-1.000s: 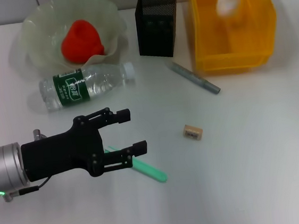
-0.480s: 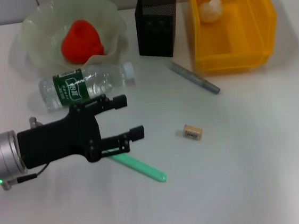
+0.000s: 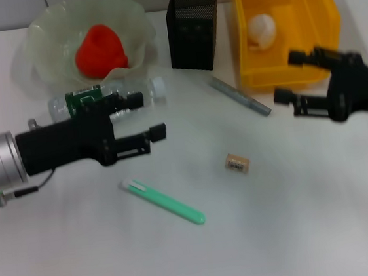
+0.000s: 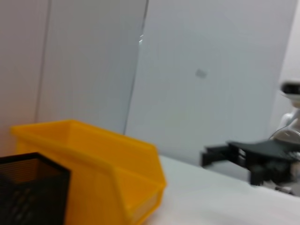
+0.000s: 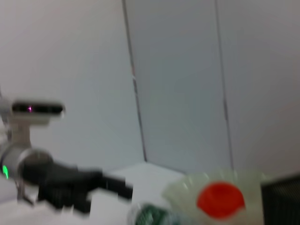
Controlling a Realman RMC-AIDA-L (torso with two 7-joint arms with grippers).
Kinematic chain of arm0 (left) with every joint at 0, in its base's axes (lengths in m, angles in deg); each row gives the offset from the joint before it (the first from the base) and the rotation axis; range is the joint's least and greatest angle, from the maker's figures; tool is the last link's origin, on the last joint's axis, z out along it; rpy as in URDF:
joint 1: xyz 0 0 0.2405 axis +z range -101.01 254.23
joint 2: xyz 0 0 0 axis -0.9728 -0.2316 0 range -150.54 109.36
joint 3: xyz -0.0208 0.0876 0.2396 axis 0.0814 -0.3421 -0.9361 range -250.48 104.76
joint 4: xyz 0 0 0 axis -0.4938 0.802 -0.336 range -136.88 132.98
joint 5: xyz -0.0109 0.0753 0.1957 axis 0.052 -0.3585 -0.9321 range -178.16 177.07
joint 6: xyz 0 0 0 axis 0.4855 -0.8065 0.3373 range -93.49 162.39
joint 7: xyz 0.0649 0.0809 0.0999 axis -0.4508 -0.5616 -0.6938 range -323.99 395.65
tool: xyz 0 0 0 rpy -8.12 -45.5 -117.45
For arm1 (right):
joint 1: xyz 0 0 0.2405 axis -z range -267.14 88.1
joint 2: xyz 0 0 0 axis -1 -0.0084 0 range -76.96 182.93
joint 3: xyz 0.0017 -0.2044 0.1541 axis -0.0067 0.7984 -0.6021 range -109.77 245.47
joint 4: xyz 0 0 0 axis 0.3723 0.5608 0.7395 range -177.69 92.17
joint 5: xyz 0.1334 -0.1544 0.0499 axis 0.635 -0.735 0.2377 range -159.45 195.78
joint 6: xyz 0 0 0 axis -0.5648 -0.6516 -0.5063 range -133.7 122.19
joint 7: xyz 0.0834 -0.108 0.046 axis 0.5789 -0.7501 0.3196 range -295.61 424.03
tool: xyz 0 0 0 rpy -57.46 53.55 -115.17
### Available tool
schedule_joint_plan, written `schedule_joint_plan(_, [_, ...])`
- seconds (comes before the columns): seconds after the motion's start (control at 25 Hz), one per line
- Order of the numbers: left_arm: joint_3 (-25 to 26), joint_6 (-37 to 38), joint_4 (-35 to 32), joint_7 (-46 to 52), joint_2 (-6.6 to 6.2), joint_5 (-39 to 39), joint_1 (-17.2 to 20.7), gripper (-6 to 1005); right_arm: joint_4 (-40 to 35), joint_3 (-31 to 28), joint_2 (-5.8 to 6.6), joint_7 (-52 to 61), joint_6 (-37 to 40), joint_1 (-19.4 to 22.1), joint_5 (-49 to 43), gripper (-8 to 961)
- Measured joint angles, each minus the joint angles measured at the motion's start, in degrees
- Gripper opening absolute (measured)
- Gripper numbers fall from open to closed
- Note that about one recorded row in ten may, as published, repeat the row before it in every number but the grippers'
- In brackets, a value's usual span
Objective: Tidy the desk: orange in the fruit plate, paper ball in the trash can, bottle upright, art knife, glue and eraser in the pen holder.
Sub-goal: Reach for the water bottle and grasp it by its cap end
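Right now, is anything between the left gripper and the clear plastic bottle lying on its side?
Nothing visible. The left gripper, open, is right in front of the clear plastic bottle with the dark green label and partly overlaps it in the head view. The green art knife lies nearer the robot, out of the way.

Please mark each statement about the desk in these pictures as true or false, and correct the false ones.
1. The orange lies in the fruit plate. True.
2. The bottle stands upright. False: it lies on its side, just beyond the open left gripper.
3. The paper ball is inside the trash can. True.
4. The eraser is in the pen holder. False: it lies on the table, apart from the holder.
5. The right gripper holds the grey pen. False: it is open and empty, in front of the trash can; the pen lies on the table.
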Motion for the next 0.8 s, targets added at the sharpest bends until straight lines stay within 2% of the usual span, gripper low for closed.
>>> schedule_joint_plan(0.12, [-0.07,-1.04,-0.07,0.88,-0.29,-0.26,-0.51,811,2.84,0.04,-0.32,-3.79,-2.11,1.87,-0.35,827])
schedule_joint_plan(0.16, [-0.43,-4.74,-1.88,5.16,-1.76,-1.58,-2.71,811,4.48,-0.09,-0.40,-5.49,-3.24,2.36,-0.46,827])
schedule_joint_plan(0.2, [-0.26,-6.85,-4.37,7.93,-1.84,-3.79,-3.57,811,4.48,-0.09,-0.40,-5.49,-3.24,2.36,-0.46,827])
schedule_joint_plan(0.32, [-0.26,-6.85,-4.37,7.93,-1.84,-3.79,-3.57,811,5.75,0.03,-0.40,-6.15,-4.33,2.71,-0.56,827])
schedule_joint_plan(0.36, [-0.36,-11.95,-12.73,14.76,-0.60,-13.81,-6.85,811,6.05,0.09,-0.37,-6.20,-4.66,2.95,-0.61,827])
schedule_joint_plan(0.44, [-0.45,-13.89,-15.29,16.92,0.33,-19.36,-8.57,811,6.08,0.02,-0.35,-6.21,-4.80,3.07,-0.63,827])
schedule_joint_plan(0.48, [-0.38,-15.63,-17.67,18.53,1.51,-25.24,-10.29,811,6.11,-0.09,-0.35,-6.21,-4.92,3.18,-0.66,827])
schedule_joint_plan(0.52, [-0.38,-15.63,-17.67,18.53,1.51,-25.24,-10.29,811,6.11,-0.09,-0.35,-6.21,-4.92,3.18,-0.66,827])
schedule_joint_plan(0.64, [-1.14,-17.72,-19.85,20.20,2.66,-32.33,-12.51,811,6.24,-0.10,-0.36,-6.19,-5.03,3.27,-0.71,827])
schedule_joint_plan(0.8, [-4.64,-20.96,-20.17,21.33,2.76,-34.79,-13.73,811,6.31,0.10,-0.37,-5.83,-5.04,3.32,-0.74,827])
